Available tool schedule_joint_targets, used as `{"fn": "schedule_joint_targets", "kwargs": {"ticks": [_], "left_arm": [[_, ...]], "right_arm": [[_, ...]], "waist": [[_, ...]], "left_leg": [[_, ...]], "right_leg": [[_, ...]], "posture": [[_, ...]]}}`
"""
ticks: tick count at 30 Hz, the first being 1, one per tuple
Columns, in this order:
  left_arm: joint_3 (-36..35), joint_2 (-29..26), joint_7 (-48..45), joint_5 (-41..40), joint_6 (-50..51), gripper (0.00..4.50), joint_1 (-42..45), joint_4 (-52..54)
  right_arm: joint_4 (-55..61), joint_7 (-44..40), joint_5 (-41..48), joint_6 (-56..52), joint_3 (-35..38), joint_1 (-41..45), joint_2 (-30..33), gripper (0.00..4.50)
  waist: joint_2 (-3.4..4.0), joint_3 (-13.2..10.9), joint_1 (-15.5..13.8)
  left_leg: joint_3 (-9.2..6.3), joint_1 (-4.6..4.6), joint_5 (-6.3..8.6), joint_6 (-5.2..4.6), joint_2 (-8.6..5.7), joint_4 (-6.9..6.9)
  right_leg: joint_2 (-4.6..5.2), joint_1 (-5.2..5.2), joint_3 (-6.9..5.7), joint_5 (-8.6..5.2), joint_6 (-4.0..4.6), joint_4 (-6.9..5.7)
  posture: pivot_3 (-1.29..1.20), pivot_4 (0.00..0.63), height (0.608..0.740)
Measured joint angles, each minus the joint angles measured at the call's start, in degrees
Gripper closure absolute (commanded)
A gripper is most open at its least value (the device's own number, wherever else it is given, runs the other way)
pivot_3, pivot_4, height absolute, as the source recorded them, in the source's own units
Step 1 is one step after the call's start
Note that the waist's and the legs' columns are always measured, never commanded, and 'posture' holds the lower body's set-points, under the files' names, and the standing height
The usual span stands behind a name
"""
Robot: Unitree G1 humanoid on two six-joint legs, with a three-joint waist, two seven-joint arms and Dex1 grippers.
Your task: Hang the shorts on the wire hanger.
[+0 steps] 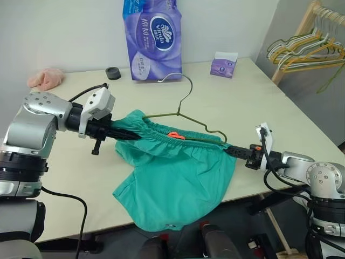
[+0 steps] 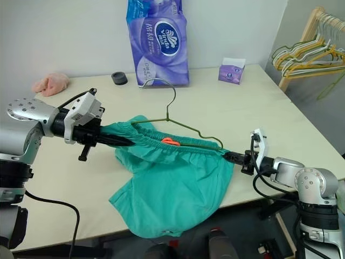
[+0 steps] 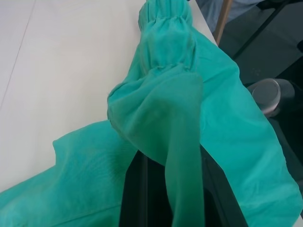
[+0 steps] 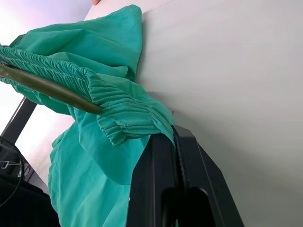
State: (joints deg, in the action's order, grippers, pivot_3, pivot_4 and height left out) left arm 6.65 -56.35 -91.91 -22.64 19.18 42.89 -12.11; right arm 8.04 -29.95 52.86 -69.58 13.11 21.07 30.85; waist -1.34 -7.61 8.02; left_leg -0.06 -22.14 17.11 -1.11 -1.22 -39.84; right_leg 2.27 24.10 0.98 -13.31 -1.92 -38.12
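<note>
The table [image 1: 280,113] lies under both grippers. Between them stretch the shorts [image 1: 178,178], waistband pulled taut, legs drooping over the table's near edge. The left gripper [image 1: 131,137] is clamped on one end of the waistband, the right gripper [image 1: 229,150] pinched tight on the other. The wire hanger [image 1: 186,110] lies partly inside the waistband, its lower bar running along the gathered elastic toward the right gripper.

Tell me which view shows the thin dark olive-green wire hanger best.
Left eye view: the thin dark olive-green wire hanger shows hook, neck and both shoulders above the teal-green cloth shorts. The right eye view shows the same. The right wrist view catches one wire stretch along the waistband.
</note>
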Motion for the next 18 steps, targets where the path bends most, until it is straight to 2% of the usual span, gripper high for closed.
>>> {"fn": "schedule_joint_targets", "kwargs": {"ticks": [18], "left_arm": [[2.36, 0.74, 2.82, 10.05, -15.63, 4.5, 1.59, -9.49]], "right_arm": [[2.47, -1.31, 0.28, 0.06, -0.21, -0.47, 1.01, 4.5]], "waist": [[0.0, 0.0, -0.07]], "left_leg": [[0.0, -0.01, 0.0, 0.0, 0.0, 0.0]], "right_leg": [[0.03, 0.0, 0.0, 0.0, 0.0, 0.0]], "posture": [[-0.21, 0.087, 0.74]]}}
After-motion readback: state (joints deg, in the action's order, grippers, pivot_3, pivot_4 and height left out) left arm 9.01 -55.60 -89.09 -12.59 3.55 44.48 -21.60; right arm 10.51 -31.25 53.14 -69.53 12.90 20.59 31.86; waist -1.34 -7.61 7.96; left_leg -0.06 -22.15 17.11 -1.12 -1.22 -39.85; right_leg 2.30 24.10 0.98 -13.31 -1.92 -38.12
